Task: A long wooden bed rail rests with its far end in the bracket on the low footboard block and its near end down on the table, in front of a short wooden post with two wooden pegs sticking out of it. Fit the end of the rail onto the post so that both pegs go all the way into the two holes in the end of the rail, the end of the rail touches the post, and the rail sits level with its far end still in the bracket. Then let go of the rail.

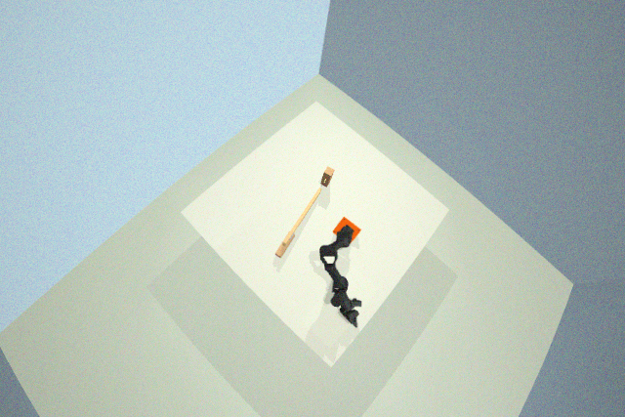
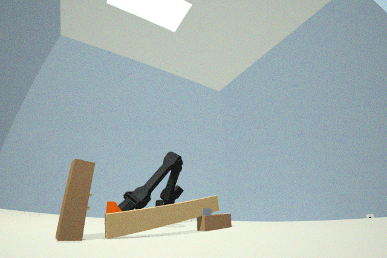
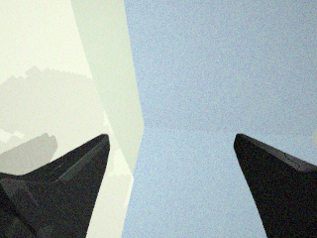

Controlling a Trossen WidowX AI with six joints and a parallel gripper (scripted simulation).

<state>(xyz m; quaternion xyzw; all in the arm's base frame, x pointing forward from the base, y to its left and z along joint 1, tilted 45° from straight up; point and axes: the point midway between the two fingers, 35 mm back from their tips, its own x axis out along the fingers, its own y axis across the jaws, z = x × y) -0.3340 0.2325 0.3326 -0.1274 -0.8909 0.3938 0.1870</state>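
1. Blue-grey walls (image 1: 151,49) (image 2: 140,108) (image 3: 223,59) rise around a pale worktop (image 1: 262,190) (image 2: 187,245) (image 3: 40,30); 1 bright panel (image 2: 150,0) shows overhead.
2. Rail (image 1: 306,210) (image 2: 159,217): near end down on the worktop, far end raised at the bracket (image 1: 284,244) (image 2: 207,211) on the footboard block (image 1: 278,252) (image 2: 217,222). It slopes; not level.
3. Post (image 1: 326,178) (image 2: 75,200) stands beyond the near end, a gap between the 2. In the exterior view, 2 pegs (image 2: 88,208) project from its rail-facing side, 1 above the other, both exposed and higher than the rail's near end. Fit not made.
4. Black arm (image 1: 330,271) (image 2: 156,183) stands on an orange base (image 1: 354,229) (image 2: 112,207), to one side of the rail; it is folded at the elbow in the exterior view.
5. Tool (image 1: 358,314) (image 3: 174,141) is wide open, nothing between its 2 fingers. Top view places it well apart from the rail, near a worktop edge.
6. Holes in the rail's end: cannot be made out.
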